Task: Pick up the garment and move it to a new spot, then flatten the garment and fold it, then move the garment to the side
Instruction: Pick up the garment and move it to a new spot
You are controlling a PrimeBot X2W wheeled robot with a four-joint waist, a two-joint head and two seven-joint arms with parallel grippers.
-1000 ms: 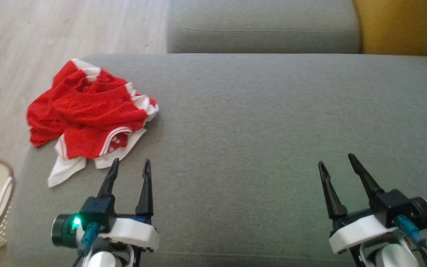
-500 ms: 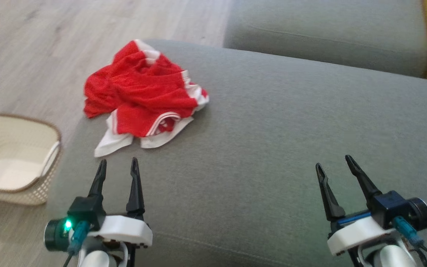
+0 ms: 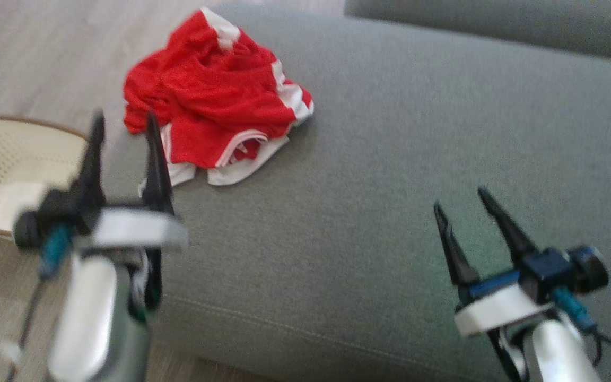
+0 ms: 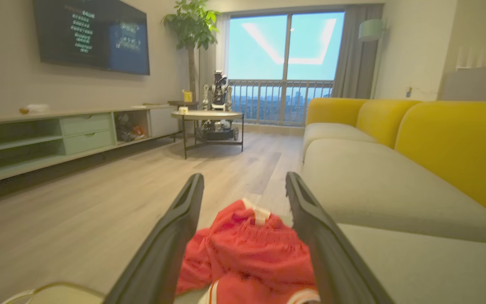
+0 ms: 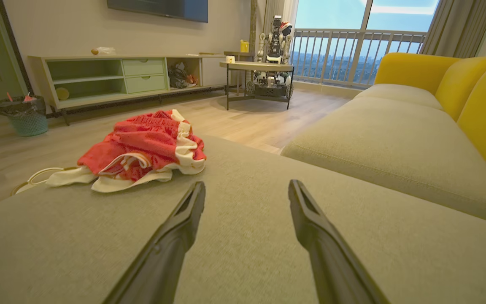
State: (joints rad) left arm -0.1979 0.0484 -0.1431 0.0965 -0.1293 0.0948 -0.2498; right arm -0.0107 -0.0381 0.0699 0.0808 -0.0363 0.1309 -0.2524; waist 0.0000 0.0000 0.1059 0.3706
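The crumpled red mesh garment with white trim (image 3: 204, 101) lies heaped at the far left corner of the grey upholstered sofa seat (image 3: 390, 159), ungrasped, so seemingly every step remains. The left gripper (image 3: 123, 119), spread and empty, points at it from near; the right gripper (image 3: 459, 199), likewise spread, hangs well apart.

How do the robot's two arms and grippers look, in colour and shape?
The left gripper and the right gripper look alike: two long, black, tapered jaws on a white mount, with a black round camera housing at the side and a teal cable plug. The forearms are pale and glossy. The right one shows a blue strip under its jaws.
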